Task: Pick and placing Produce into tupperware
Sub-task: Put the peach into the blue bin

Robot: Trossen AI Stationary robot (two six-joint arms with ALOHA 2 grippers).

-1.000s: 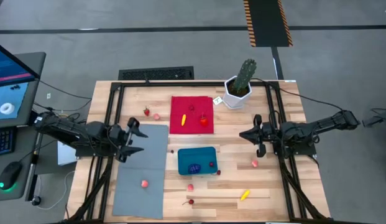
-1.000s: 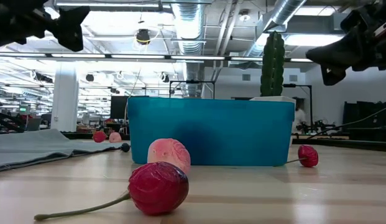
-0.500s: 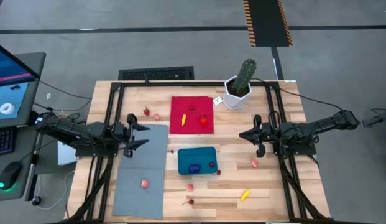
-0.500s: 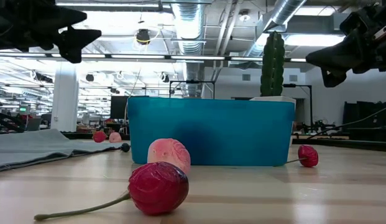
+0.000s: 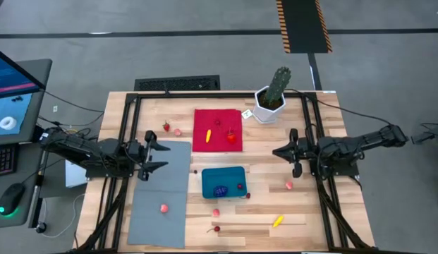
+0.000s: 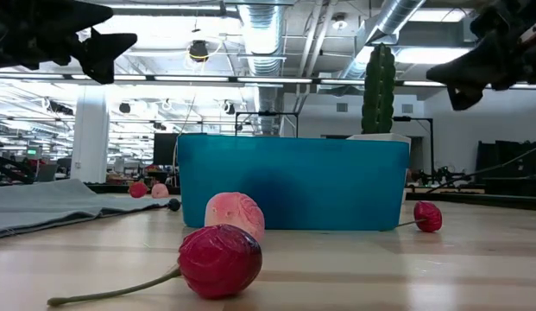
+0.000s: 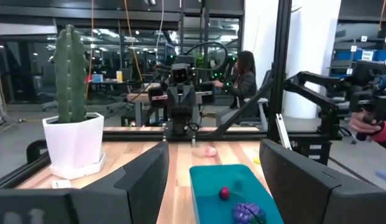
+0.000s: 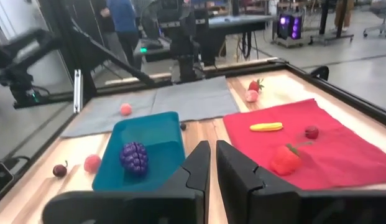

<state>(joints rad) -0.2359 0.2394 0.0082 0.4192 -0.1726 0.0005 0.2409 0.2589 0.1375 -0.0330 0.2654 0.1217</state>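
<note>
While the tupperware [image 5: 223,182] sits mid-counter, the nearest loose produce, a cherry, lies just beside it; the right pincer [image 5: 281,152] is clenched, empty; the left pincer [image 5: 159,156] hovers released.

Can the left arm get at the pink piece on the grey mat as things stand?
Probably yes. The left gripper is open above the grey mat, and the pink piece lies alone on it with nothing standing between them.
</note>
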